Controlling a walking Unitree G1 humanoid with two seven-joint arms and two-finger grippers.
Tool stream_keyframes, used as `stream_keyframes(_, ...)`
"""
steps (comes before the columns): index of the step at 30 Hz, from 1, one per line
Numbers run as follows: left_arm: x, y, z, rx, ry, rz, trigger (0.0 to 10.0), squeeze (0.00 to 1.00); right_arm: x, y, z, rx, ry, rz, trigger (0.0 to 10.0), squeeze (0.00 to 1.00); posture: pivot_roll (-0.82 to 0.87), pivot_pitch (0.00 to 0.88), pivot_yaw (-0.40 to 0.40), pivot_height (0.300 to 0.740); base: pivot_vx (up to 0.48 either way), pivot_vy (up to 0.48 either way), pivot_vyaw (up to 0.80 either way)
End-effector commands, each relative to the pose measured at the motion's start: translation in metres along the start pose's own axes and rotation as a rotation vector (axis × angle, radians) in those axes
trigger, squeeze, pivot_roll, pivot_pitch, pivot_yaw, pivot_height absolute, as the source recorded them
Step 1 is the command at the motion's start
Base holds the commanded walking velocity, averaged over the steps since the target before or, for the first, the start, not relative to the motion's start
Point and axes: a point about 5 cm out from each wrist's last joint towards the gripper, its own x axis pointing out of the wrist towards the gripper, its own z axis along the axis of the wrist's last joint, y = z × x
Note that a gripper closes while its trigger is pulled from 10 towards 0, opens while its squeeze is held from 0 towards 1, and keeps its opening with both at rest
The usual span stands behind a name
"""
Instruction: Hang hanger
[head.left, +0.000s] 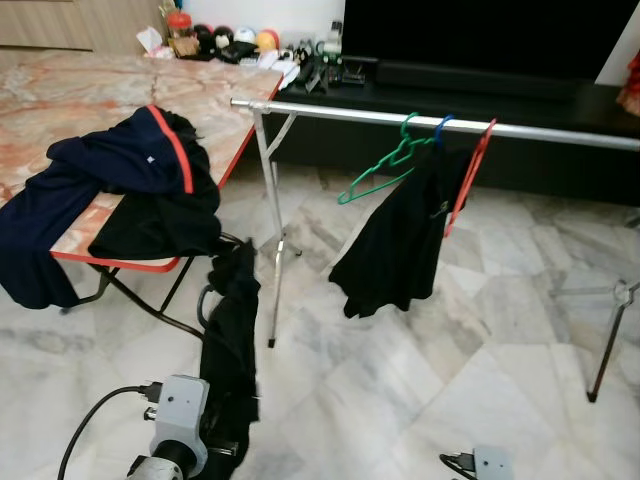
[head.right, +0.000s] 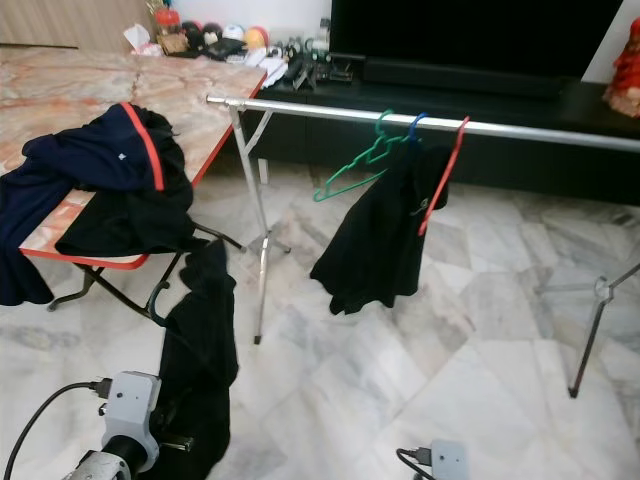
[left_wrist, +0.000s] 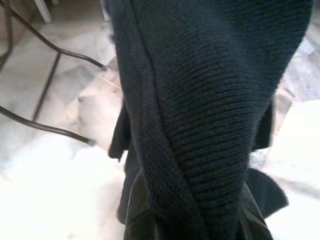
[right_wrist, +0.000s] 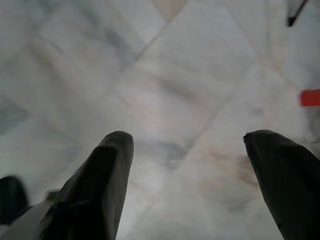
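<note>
Two grippers low over pale marble floor (head.left: 420, 400). Left gripper (left_wrist: 195, 220) carries a dark knit garment (head.left: 232, 330) (fingers buried, grip unreadable). Right gripper (right_wrist: 190, 165) spread wide, empty. Beyond: rail (head.left: 560, 131) bearing three hangers, green hanger (head.left: 375, 172), blue (head.left: 441, 125), red (head.left: 470, 175); folding table (head.left: 90, 90) holds clothes.

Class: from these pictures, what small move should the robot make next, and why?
Probably raise the left gripper towards the rail. It is low, with a black garment draped from it, while the rail has bare room left of the green hanger. The right gripper is open above the floor.
</note>
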Motion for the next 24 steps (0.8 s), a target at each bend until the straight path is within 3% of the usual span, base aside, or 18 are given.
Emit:
stream_keyframes(1, -0.0027, 0.0024, 0.0021, 0.008, -0.005, 0.007, 10.0, 0.0, -0.0007, 0.0028, -0.0021, 0.006, 0.001, 0.007, 10.0, 0.0, 0.01, 0.186, -0.048, 0.74, 0.0, -0.48, 0.0)
stream_keyframes(24, -0.0014, 0.0008, 0.004, 0.022, -0.01, -0.007, 10.0, 0.0, -0.0005, -0.0017, -0.0032, 0.021, 0.012, -0.02, 10.0, 0.0, 0.01, 0.186, -0.043, 0.74, 0.0, -0.48, 0.0)
